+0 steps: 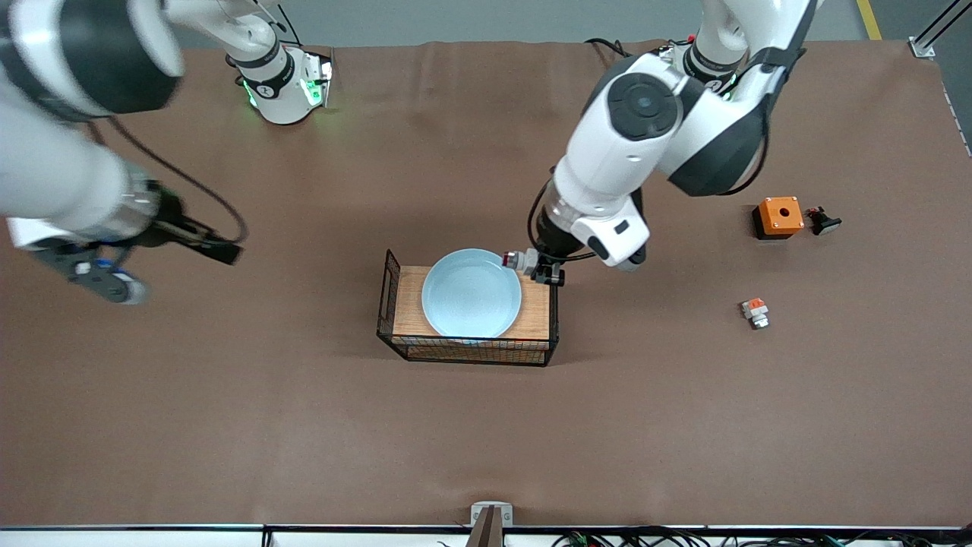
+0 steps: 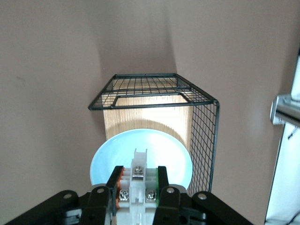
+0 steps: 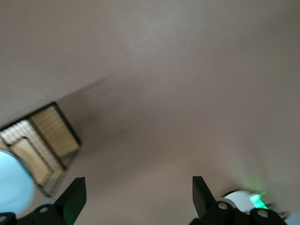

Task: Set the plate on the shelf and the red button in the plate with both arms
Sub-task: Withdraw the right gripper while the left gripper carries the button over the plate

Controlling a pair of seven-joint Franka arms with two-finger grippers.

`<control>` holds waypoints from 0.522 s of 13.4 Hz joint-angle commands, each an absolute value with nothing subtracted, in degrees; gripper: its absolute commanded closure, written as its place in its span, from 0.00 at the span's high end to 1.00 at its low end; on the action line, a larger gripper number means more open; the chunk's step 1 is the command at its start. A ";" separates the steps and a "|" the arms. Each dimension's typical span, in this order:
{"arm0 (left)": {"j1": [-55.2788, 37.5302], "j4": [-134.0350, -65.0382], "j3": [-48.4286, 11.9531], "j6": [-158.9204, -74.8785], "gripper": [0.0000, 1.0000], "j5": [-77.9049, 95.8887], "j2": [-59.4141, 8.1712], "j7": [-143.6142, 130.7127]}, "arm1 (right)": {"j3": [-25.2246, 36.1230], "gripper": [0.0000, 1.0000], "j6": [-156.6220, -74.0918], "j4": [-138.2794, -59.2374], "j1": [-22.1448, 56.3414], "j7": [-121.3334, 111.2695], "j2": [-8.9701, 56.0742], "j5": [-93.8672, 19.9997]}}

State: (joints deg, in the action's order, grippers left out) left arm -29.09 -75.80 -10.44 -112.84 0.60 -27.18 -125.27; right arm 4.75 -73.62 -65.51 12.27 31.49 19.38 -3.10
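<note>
The pale blue plate (image 1: 471, 292) lies flat on the wooden floor of a black wire basket (image 1: 389, 289). My left gripper (image 1: 533, 267) hangs over the plate's rim at the left arm's end of the basket. It is shut on the red button (image 1: 519, 261), whose red cap points toward the plate. In the left wrist view the left gripper (image 2: 137, 174) clamps the button's white blocky body (image 2: 138, 186), with the plate (image 2: 159, 150) below. My right gripper (image 1: 114, 281) is open over bare table toward the right arm's end. In its wrist view the right gripper (image 3: 136, 192) holds nothing.
An orange box with a hole (image 1: 778, 216) and a small black part (image 1: 822, 221) sit toward the left arm's end. A small white-grey block with an orange-red piece (image 1: 755, 311) lies nearer the front camera than these. The basket's mesh walls (image 2: 204, 136) rise around the plate.
</note>
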 commanded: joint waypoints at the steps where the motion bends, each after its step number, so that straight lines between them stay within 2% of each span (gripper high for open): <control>1: -32.51 -70.75 -9.67 -113.03 0.29 -3.59 -32.77 -131.74 | 3.95 1.00 -73.56 -71.00 6.70 17.53 15.04 -3.34; 3: -34.62 -70.66 -9.06 -113.73 0.29 -4.04 -34.71 -132.27 | 3.96 1.00 -73.74 -72.94 3.62 11.54 13.63 -2.90; 7: -44.62 -69.26 1.73 -117.41 0.29 -3.87 -38.57 -132.89 | 4.04 1.00 -76.37 -72.95 0.19 1.09 14.24 0.52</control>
